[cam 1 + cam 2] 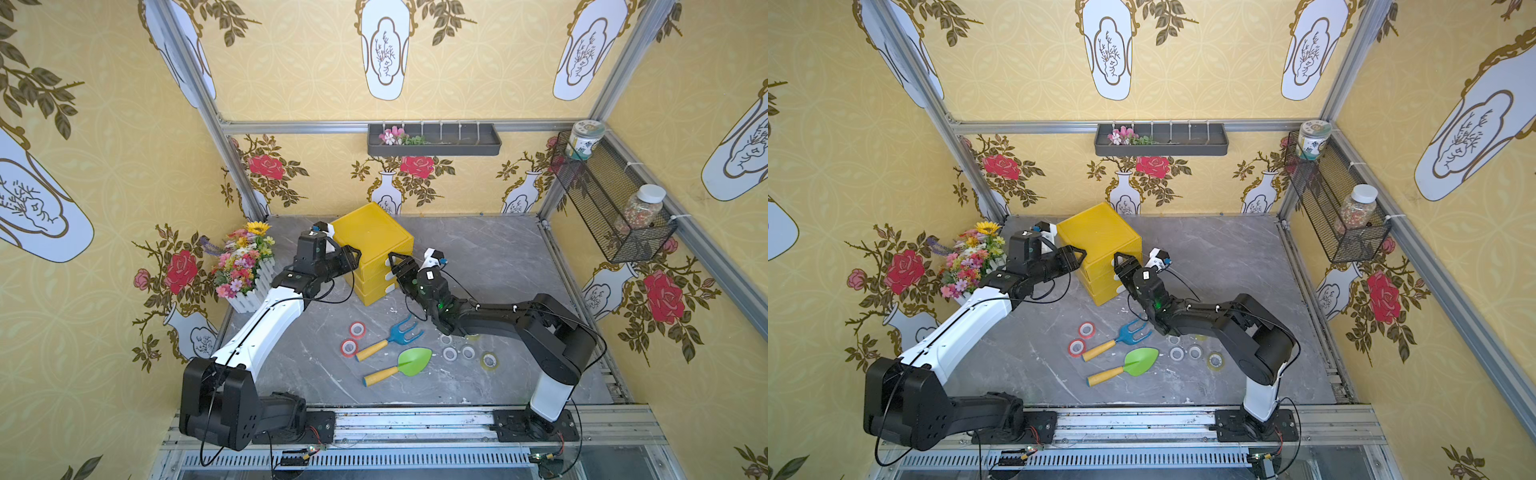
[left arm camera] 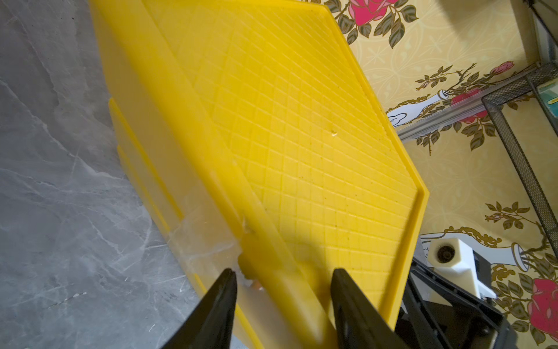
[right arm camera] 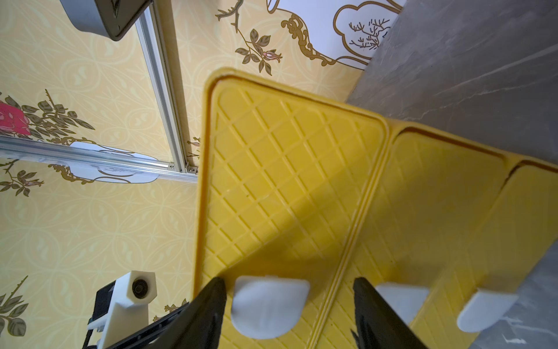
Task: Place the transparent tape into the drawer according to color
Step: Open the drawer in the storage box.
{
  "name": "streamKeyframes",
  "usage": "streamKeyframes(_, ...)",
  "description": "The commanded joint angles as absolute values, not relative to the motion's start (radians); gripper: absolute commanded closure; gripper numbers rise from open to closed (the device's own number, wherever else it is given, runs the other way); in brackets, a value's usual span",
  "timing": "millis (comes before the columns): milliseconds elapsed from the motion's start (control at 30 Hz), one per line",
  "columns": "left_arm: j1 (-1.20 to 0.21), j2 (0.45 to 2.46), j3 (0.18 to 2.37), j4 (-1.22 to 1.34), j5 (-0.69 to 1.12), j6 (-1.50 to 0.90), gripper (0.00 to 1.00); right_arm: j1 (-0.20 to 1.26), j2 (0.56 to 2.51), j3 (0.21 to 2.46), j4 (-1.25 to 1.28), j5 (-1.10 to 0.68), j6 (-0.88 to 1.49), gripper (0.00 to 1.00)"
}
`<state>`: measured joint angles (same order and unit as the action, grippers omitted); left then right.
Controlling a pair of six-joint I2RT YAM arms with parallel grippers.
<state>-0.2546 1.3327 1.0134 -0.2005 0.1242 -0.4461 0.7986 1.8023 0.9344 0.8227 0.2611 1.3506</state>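
A yellow three-drawer cabinet (image 1: 374, 235) (image 2: 302, 136) stands at the back of the grey table, all drawers closed. My left gripper (image 1: 355, 253) (image 2: 282, 273) straddles its top left edge, with one finger on the lid and one on the side wall. My right gripper (image 1: 394, 266) (image 3: 290, 282) stands open around the top drawer's white handle (image 3: 268, 305), with a gap on both sides. The transparent tape lies loose on the table: two red rolls (image 1: 357, 329) (image 1: 349, 347), clear-whitish rolls (image 1: 449, 354) (image 1: 468, 352) and a yellowish one (image 1: 489, 360).
A blue toy fork (image 1: 390, 336) and a green toy trowel (image 1: 399, 365) lie between the tape groups. A flower box (image 1: 245, 266) stands at the left wall. A wall tray (image 1: 434, 141) and a wire basket (image 1: 602, 199) holding jars hang above the table.
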Motion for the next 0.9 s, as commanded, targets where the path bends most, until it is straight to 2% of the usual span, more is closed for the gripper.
streamKeyframes(0, -0.254, 1.346, 1.010, -0.269, 0.117, -0.432, 0.52, 0.799, 1.816, 0.943, 0.899, 0.252, 1.353, 0.32)
streamKeyframes(267, -0.255, 1.353, 1.012, -0.272, 0.119, -0.433, 0.56, 0.793, 1.823, 0.934, 0.926, 0.249, 1.360, 0.39)
streamKeyframes(667, -0.265, 1.357, 1.012, -0.272, 0.130, -0.428, 0.60, 0.796, 1.855, 0.939, 0.978, 0.231, 1.390, 0.38)
streamKeyframes(867, -0.268, 1.358, 1.014, -0.272, 0.137, -0.428, 0.61, 0.796, 1.871, 0.953, 0.999, 0.221, 1.394, 0.47)
